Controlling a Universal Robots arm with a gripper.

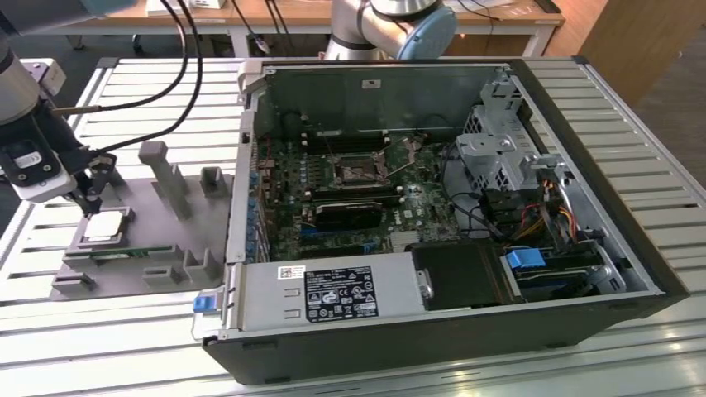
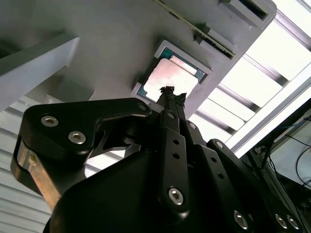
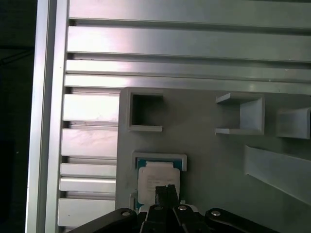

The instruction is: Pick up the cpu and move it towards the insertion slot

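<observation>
Leftmost in the exterior view, the gripper hangs with fingertips pinched together over the cpu. The cpu lies flat, silvery face up, square (no long axis), teal-rimmed, seated in the grey tray. Well right, inside the computer case, sits the insertion slot.

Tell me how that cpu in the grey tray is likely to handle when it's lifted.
The cpu looks like a thin rigid plate, so it should stay stiff and won't roll. Its smooth, shiny metal top may be slippery. It sits low in a framed recess of the grey tray, so its edges probably offer little grip.
</observation>
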